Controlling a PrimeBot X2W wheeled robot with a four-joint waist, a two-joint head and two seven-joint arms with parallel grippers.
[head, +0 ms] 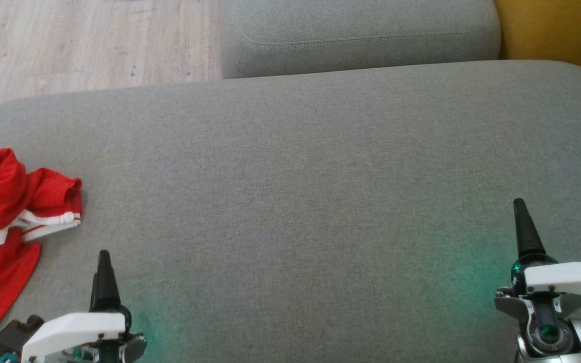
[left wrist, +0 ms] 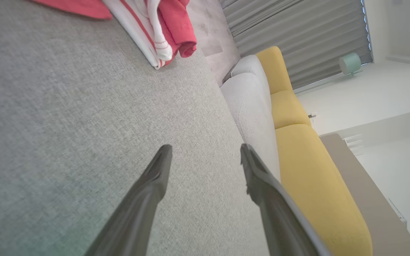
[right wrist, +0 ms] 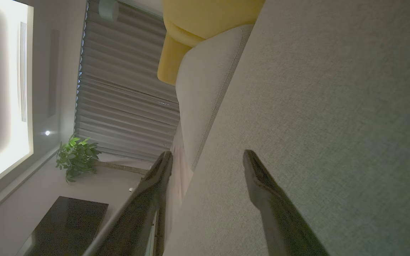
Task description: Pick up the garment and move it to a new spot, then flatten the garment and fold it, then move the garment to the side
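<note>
Head view first: I've got the broad grey fabric sofa seat point(head: 290, 201) spread out under me. There's pale wooden floor point(head: 68, 45) past its far left corner, a grey back cushion point(head: 361, 35) behind, and yellow upholstery point(head: 558, 30) at the far right. The crumpled red garment with white striped trim point(head: 3, 201) lies at the seat's left edge. My left gripper point(head: 104, 258) hovers over the seat just right of that garment, not touching it. My right gripper point(head: 520, 205) hangs well apart on the far right, pointing away from me. Green glow on the fabric by each.

Left wrist view: the fingers point(left wrist: 155, 177) stand apart with bare seat between them, and the garment sits ahead at upper left. The yellow upholstery runs alongside, with grey pleated curtains point(left wrist: 297, 32) beyond.

Right wrist view: dim here. These fingers point(right wrist: 262, 181) are spread too, holding nothing, over the seat's edge. A green potted plant point(right wrist: 77, 156) and a dark TV screen on the wall are across the room.
</note>
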